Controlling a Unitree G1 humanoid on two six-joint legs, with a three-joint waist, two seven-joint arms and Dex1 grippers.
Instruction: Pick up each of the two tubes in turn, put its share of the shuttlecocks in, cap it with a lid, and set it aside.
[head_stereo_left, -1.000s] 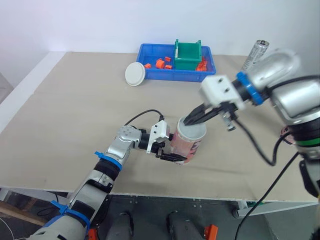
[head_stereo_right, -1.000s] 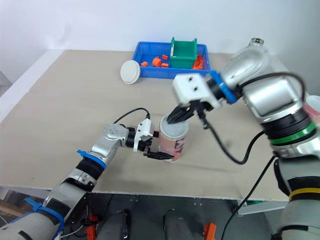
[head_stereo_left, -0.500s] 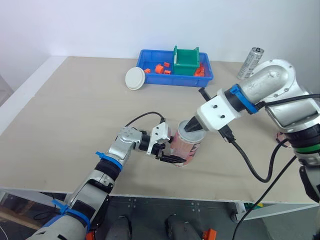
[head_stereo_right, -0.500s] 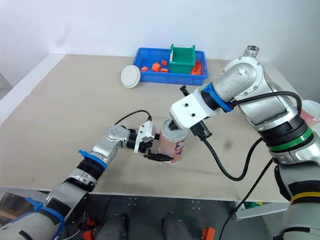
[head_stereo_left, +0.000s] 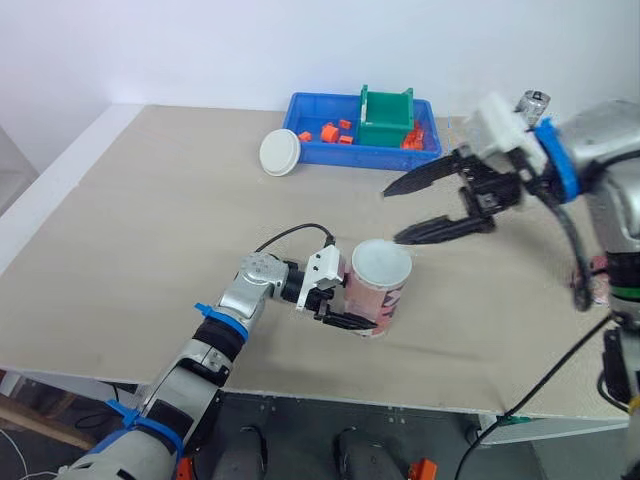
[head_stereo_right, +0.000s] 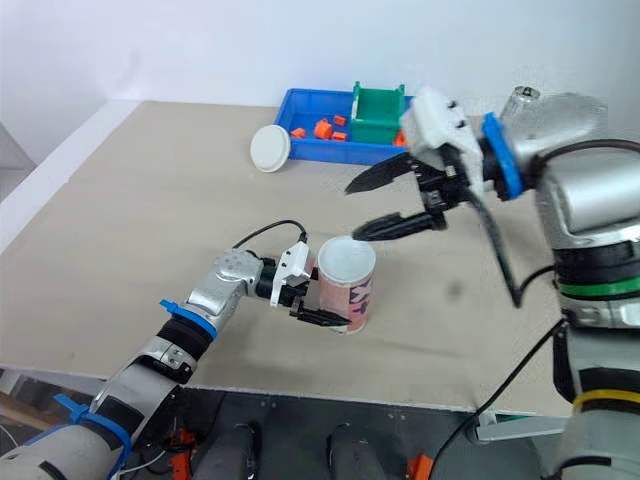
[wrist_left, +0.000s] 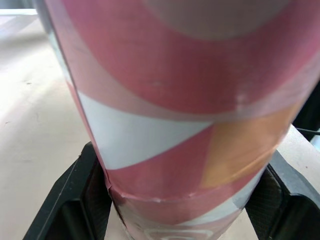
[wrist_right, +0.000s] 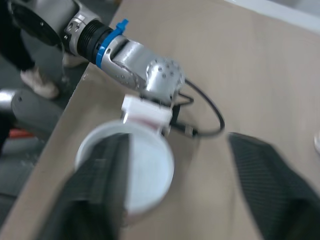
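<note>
Beige table (head_stereo_left: 150, 220), tube (head_stereo_left: 380, 305) near centre, clamped upright by left gripper (head_stereo_left: 352, 305), white lid (head_stereo_left: 381, 262) on top, maybe not fully seated. Right gripper (head_stereo_left: 392, 217) spread wide at its 1 o'clock; a loose lid could pop off when set aside

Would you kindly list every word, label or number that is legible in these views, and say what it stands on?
No text can be read anywhere.
On the tube: only pink, white and orange shapes and dark letter-like marks, too unclear to read; a faint outlined mark near its base is illegible.
On the silver can: any print is too small to read.
</note>
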